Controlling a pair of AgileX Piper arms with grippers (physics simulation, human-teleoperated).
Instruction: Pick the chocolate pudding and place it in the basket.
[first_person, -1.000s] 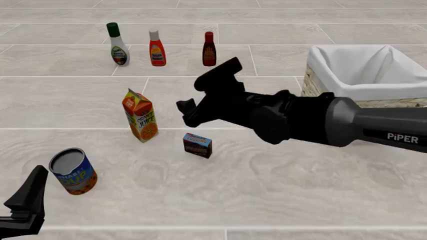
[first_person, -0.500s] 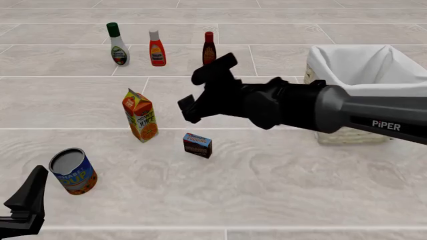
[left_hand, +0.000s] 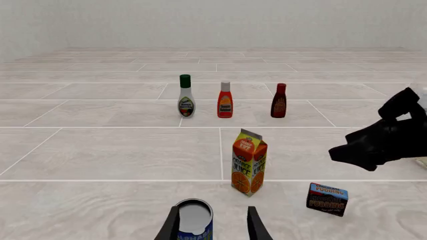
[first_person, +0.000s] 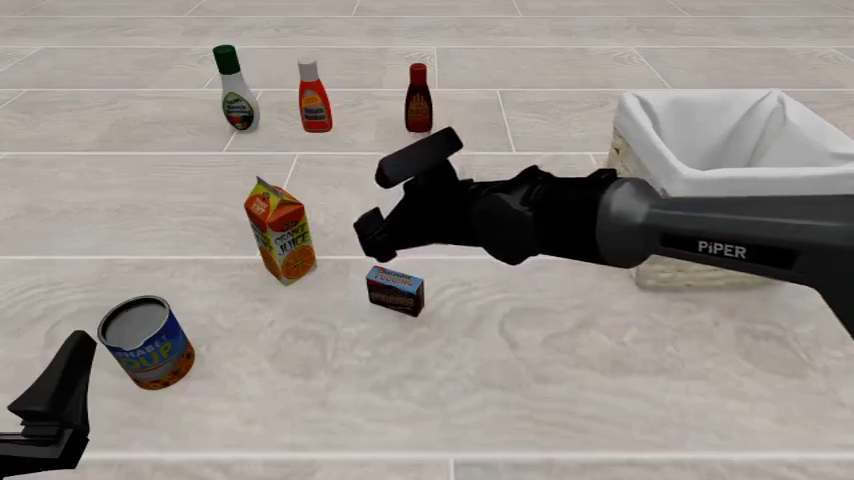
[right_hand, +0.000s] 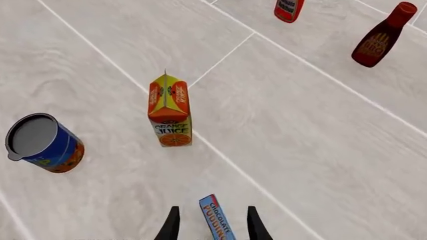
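Observation:
The chocolate pudding (first_person: 395, 290), a small dark box with a blue top, lies on the tiled surface near the middle. It also shows in the left wrist view (left_hand: 327, 198) and the right wrist view (right_hand: 217, 218). My right gripper (first_person: 378, 200) is open and empty, hovering just above and behind the pudding. In the right wrist view the box sits between its fingers (right_hand: 212, 227), further down. The basket (first_person: 727, 180), wicker with a white lining, stands at the right behind my right arm. My left gripper (first_person: 47, 420) is open and empty at the near left.
An orange juice carton (first_person: 280, 232) stands left of the pudding. A blue-orange tin can (first_person: 147, 342) stands near my left gripper (left_hand: 213, 227). Three bottles stand at the back: white (first_person: 236, 88), red (first_person: 314, 96), dark brown (first_person: 418, 98).
My right gripper has dropped lower and tilted down toward the pudding, and the arm has stretched further left. The left arm and all objects have stayed still.

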